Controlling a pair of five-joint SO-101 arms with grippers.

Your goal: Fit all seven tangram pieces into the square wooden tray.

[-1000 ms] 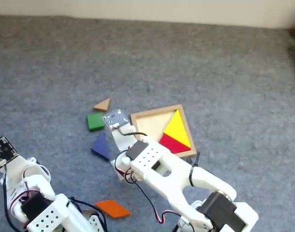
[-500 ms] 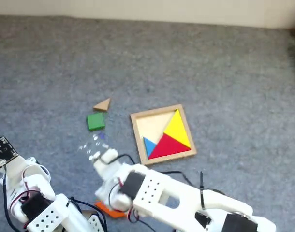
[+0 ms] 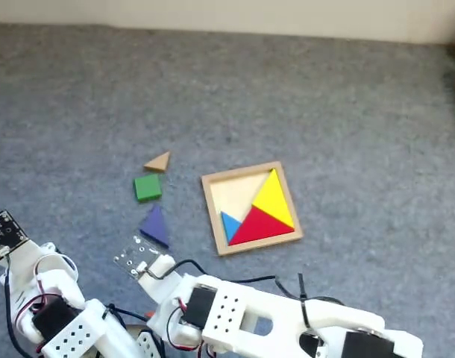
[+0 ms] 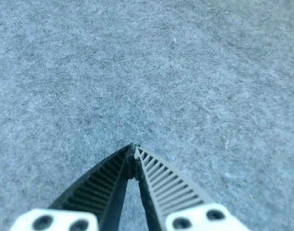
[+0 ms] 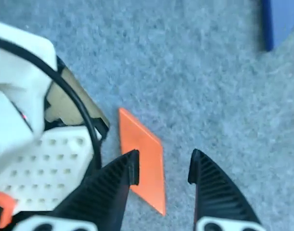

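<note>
**A:** Change over the last second?

**B:** Right arm withdrawn from over the tray, swung back toward the arm bases and well off it. Pale blue triangle uncovered in the tray's near left corner, seated against the red triangle. Yellow triangle beside them, placed as before.

**A:** State of the right claw?

**B:** Fingers apart, nothing held. Poised over the orange parallelogram, one fingertip over it and the other just past its edge. Contact with the piece not possible to tell.

**A:** And the left claw?

**B:** Fingers together at the tips, nothing between them. Above bare bench, far from the tray, unmoved.

**A:** Meaning for the task?

**B:** Three of seven pieces seated, with the tray's far left part still bare wood. Four pieces still outside:
- purple triangle, near the tray's left side;
- green square, left of the tray and farther back;
- tan triangle, just beyond the green square;
- orange parallelogram, under the right claw.

Probable step in hand: pickup of the orange parallelogram. Thin, flat piece on a napped surface, so a shallow grip and some risk of sliding out.
</note>
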